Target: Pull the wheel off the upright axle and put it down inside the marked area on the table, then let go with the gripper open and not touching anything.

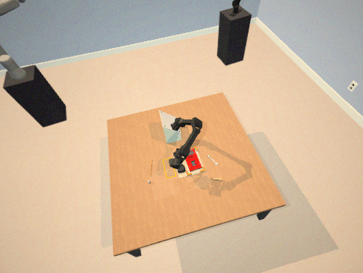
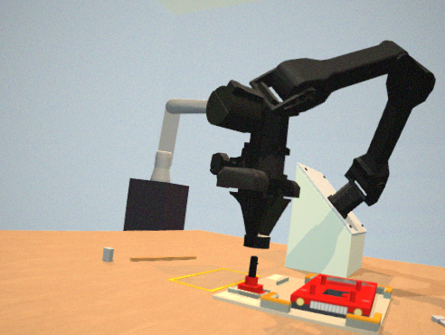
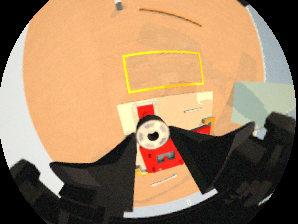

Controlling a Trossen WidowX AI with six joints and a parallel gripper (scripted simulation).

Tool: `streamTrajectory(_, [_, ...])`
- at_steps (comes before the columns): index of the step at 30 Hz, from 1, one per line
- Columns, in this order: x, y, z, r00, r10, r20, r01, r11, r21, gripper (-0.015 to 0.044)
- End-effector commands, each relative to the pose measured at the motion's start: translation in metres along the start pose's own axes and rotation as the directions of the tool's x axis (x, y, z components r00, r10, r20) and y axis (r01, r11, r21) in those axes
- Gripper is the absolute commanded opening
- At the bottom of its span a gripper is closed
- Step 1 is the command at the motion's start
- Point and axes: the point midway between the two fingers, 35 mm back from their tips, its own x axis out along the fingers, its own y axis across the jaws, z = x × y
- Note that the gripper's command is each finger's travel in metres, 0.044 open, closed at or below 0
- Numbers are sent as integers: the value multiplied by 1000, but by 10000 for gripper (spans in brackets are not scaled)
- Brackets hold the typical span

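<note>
My gripper [image 2: 257,241] [image 1: 179,168] [image 3: 152,132] points straight down and is shut on the wheel [image 2: 257,242] [image 3: 152,133], a small dark disc whose pale underside with a dark hole shows in the wrist view. The wheel hangs clear above the upright black axle [image 2: 253,266] [image 3: 144,111], which stands on a red base on the pale baseplate [image 2: 235,299] [image 1: 183,175]. The marked area [image 2: 190,285] [image 1: 164,169] [image 3: 162,52] is a yellow outline on the table, just beside the baseplate and to the left of the axle in the exterior view.
A red toy car body [image 2: 335,294] [image 1: 193,162] sits on the baseplate beside the axle. A pale wedge block [image 2: 317,226] [image 1: 170,127] holds the arm's base. A thin stick [image 2: 163,259] [image 1: 150,167], a small grey cube [image 2: 108,253] and a small white part [image 1: 212,159] lie on the table.
</note>
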Motion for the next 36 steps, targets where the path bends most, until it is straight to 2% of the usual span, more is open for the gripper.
streamTrajectory(1, [-3,1,0,1000,2,4,-2,1000,-6,0])
streamTrajectory(24, [-10,1,0,1000,2,3,-2,1000,-4,0])
streamTrajectory(31, [-25,-2,-1,1000,2,4,-2,1000,-4,0])
streamTrajectory(32, [-16,-4,0,1000,-6,-3,6,1000,3,0])
streamTrajectory(36, [-18,-10,13,1000,-4,1,4,1000,3,0])
